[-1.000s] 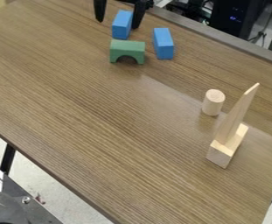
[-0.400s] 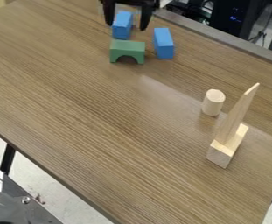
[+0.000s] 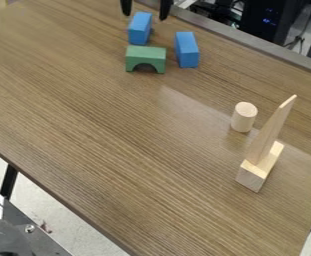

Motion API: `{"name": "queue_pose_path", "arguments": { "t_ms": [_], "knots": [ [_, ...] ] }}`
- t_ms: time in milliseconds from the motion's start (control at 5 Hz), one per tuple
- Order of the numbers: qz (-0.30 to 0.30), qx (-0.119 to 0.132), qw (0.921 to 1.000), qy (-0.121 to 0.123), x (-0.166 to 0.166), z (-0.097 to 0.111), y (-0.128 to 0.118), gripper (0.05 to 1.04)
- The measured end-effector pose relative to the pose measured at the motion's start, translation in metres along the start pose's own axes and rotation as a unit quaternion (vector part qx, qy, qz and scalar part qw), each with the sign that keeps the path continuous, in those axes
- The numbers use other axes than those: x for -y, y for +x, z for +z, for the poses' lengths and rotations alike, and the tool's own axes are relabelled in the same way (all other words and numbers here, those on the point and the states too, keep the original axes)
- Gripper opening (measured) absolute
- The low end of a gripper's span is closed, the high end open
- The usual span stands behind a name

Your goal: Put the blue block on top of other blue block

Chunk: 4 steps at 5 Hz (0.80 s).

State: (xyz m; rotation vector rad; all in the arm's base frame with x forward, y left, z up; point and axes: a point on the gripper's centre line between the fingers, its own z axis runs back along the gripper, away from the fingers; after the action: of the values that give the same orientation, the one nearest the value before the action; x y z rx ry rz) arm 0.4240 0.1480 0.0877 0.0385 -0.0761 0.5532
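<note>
At the top edge I am holding my gripper (image 3: 145,11) spread and empty, presumably to straddle the left blue block (image 3: 139,28) for stacking on the right blue block (image 3: 187,50).

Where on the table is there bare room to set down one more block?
The widest bare patch of the table lies in front of the green arch, left of the wooden cylinder and the pointed piece, down to the near edge. It is crowded at the far side: the blue blocks stand close to the arch, and the gripper hangs there.
</note>
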Motion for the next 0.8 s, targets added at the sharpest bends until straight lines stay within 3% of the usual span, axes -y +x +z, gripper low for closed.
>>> {"name": "queue_pose_path", "arguments": {
  "t_ms": [200, 800],
  "knots": [
    [-0.011, 0.009, 0.9999, 0.002, -0.006, -0.004, 0.017, 1.0],
    [-0.031, -0.012, 0.9992, 0.021, -0.017, -0.031, 0.027, 1.0]
  ]
}}
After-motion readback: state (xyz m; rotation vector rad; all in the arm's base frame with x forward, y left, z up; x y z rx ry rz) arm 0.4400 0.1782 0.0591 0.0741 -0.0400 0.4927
